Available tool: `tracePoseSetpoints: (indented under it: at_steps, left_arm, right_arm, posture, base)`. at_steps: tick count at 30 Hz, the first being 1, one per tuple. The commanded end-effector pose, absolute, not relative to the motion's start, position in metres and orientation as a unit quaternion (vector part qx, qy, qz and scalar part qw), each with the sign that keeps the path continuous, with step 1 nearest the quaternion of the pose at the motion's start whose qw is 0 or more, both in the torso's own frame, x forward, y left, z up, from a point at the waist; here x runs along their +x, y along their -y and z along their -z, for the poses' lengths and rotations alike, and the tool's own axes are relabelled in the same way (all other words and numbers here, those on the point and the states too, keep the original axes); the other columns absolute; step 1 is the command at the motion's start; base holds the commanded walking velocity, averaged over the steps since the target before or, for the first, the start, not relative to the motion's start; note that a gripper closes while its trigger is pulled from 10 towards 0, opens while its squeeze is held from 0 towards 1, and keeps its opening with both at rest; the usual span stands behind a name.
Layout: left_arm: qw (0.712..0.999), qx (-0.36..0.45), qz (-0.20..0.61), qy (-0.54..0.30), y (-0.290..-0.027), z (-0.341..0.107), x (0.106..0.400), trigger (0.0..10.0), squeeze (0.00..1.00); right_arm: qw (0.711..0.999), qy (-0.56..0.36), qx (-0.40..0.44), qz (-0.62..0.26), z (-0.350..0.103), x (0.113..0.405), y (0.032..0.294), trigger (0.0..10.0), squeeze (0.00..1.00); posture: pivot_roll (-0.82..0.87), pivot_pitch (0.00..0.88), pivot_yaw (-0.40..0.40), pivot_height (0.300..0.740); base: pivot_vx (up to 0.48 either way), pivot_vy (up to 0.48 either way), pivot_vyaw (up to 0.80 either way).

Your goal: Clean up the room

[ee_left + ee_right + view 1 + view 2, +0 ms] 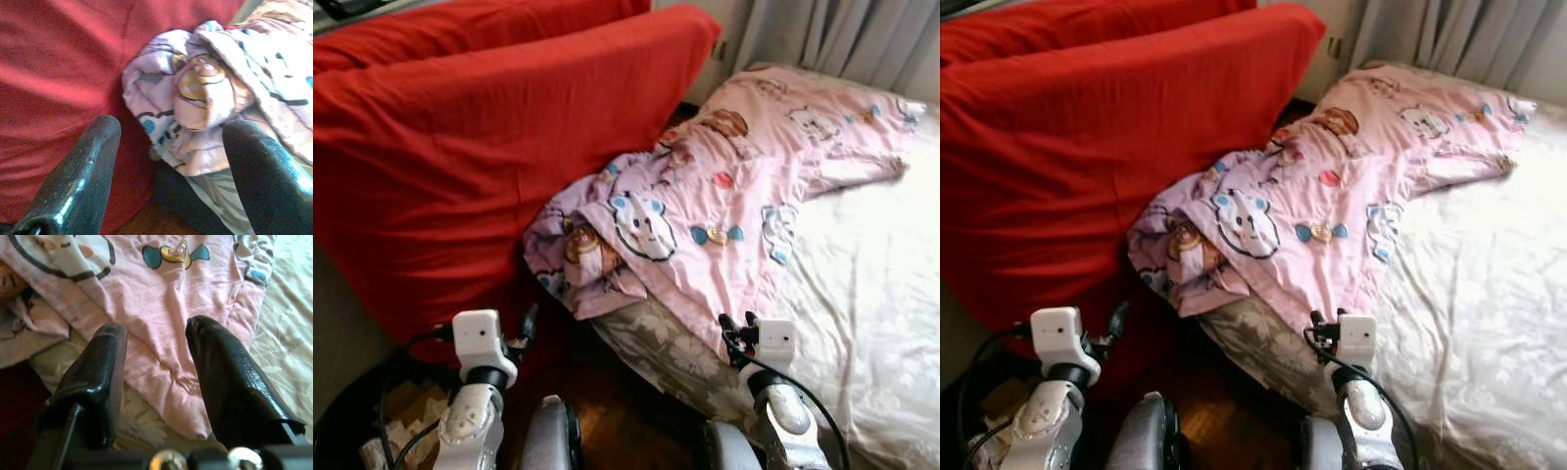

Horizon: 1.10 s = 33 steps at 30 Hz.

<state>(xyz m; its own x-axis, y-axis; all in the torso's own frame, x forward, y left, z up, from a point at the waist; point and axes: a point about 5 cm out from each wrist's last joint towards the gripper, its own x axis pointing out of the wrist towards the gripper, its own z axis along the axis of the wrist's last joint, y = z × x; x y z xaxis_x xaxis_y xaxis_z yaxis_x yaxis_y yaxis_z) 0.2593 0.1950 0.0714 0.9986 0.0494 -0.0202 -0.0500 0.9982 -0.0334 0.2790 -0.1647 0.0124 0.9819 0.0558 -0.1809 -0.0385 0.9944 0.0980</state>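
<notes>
A pink quilt (724,186) printed with cartoon animals lies crumpled across the near corner of a bed (871,294) with a cream floral sheet. Its bunched end (205,93) hangs off the bed's edge beside a big red cushion (460,147). My left gripper (527,323) hovers low in front of the red cushion, short of the bunched end, and in the left wrist view the left gripper (171,129) is open and holds nothing. My right gripper (734,333) sits at the quilt's lower edge (166,362), and the right gripper (156,328) is open just above the fabric.
A dark round bin (352,421) with crumpled paper stands at the lower left beside my left arm. Brown wooden floor (626,411) shows between the cushion and the bed. Grey curtains (842,34) hang behind the bed.
</notes>
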Motion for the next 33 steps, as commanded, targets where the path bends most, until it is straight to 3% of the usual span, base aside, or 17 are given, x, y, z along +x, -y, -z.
tracePoseSetpoints:
  at_steps: [1,8,17,22,33]
  left_arm:
    - [0.999,-0.019,-0.022,-0.018,-0.195,-0.07,0.26,10.0,0.0]
    - [0.999,-0.021,-0.021,-0.018,-0.196,-0.071,0.26,10.0,0.0]
    - [0.999,-0.022,-0.019,-0.019,-0.196,-0.071,0.261,10.0,0.0]
    - [0.999,-0.022,-0.018,-0.019,-0.196,-0.072,0.261,10.0,0.0]
    - [0.999,-0.024,-0.016,-0.016,-0.196,-0.073,0.262,10.0,0.0]
  right_arm:
    - [0.994,-0.1,0.048,-0.027,-0.009,0.277,0.163,10.0,0.0]
    - [0.993,-0.103,0.044,-0.036,-0.008,0.276,0.161,10.0,0.0]
    - [0.995,-0.09,0.029,-0.044,-0.011,0.277,0.16,10.0,0.0]
    - [0.995,-0.088,0.037,-0.041,-0.012,0.277,0.16,10.0,0.0]
    - [0.99,-0.138,0.02,-0.008,0.0,0.274,0.166,10.0,0.0]
  posture:
    - [-0.03,0.166,-0.012,0.62]
    - [-0.03,0.166,-0.01,0.62]
    - [-0.03,0.168,-0.01,0.62]
    - [-0.03,0.168,-0.009,0.62]
    - [-0.03,0.175,-0.005,0.62]
  base:
    - [0.0,0.0,0.0]
    - [0.0,0.0,0.0]
    - [0.252,0.0,0.0]
    - [0.259,0.0,0.64]
    - [0.223,0.0,0.0]
